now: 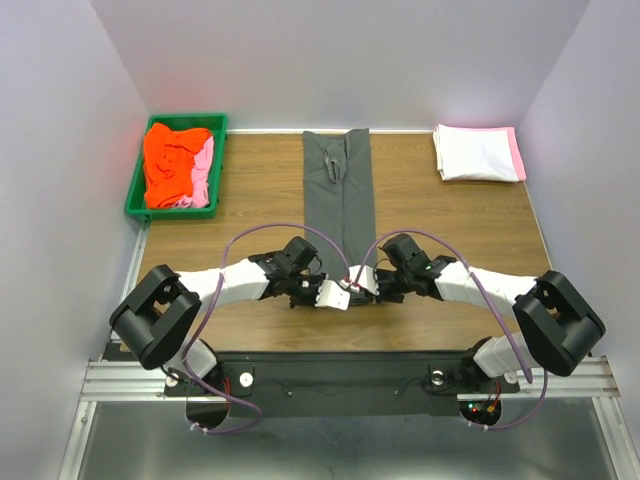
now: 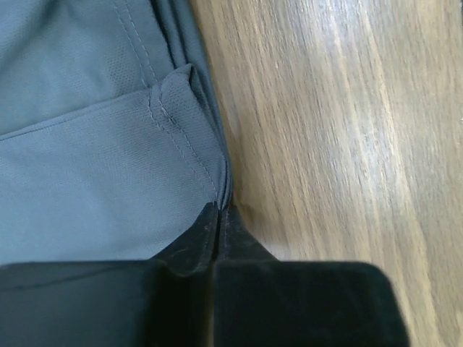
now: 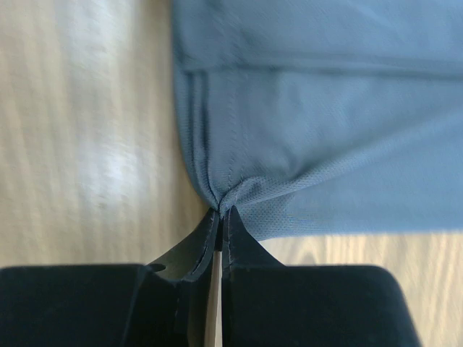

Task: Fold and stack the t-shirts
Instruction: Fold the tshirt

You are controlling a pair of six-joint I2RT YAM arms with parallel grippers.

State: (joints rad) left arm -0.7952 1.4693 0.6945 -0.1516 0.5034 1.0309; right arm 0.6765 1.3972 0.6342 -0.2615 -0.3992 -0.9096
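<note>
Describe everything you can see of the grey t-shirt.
The grey t-shirt is medium grey, a fine mesh-like knit with stitched hems. It lies flat on the wooden table, folded into a long narrow strip running from the far edge toward the arms, with some bunching near its far end. The left claw and right claw are each shut on a corner of its near end.
</note>
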